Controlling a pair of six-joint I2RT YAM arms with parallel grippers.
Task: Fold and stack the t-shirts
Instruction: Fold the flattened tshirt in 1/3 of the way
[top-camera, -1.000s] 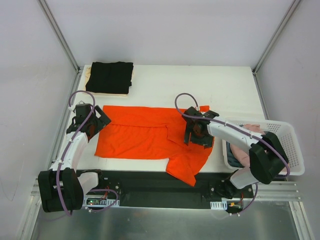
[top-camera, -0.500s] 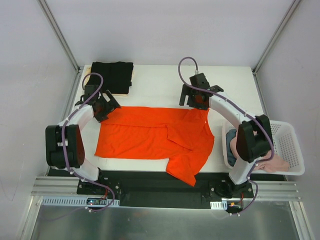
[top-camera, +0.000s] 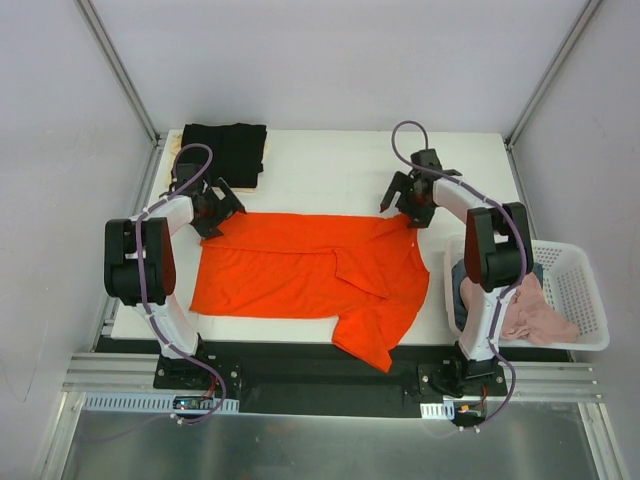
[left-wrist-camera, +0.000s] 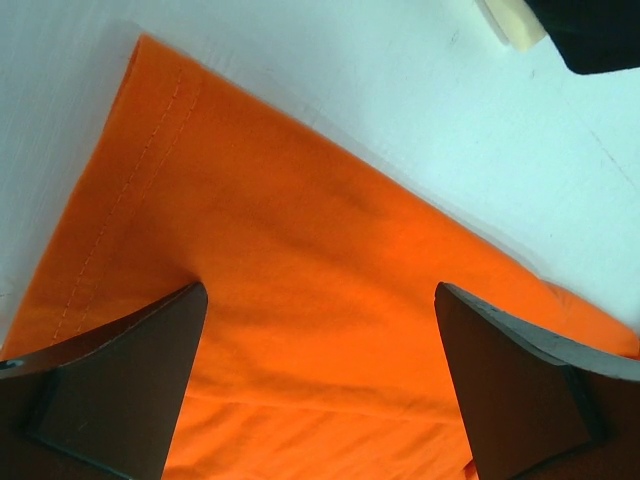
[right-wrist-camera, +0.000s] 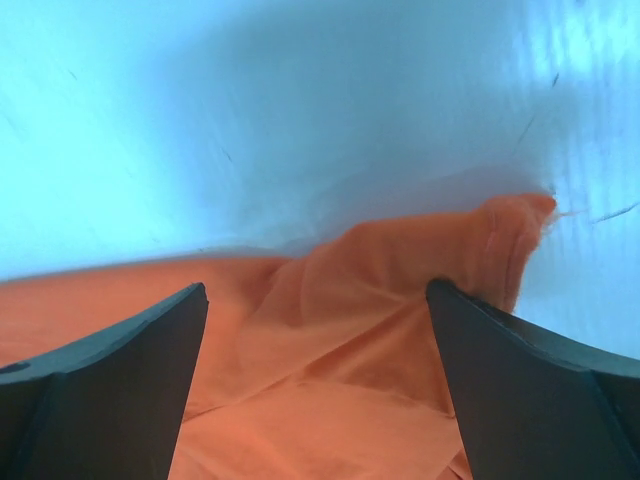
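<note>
Cloth is seeming soft and limp; we are aiming the spread left gripper (top-camera: 214, 214) and right gripper (top-camera: 404, 211) at the orange-red t-shirt (top-camera: 300, 270), at its far corners.

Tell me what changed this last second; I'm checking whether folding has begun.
Both arms swung away from their bases: the left gripper is open at the orange t-shirt's far-left corner, the right gripper open at its far-right. Orange t-shirt, folded black t-shirt, basket: unmoved.
</note>
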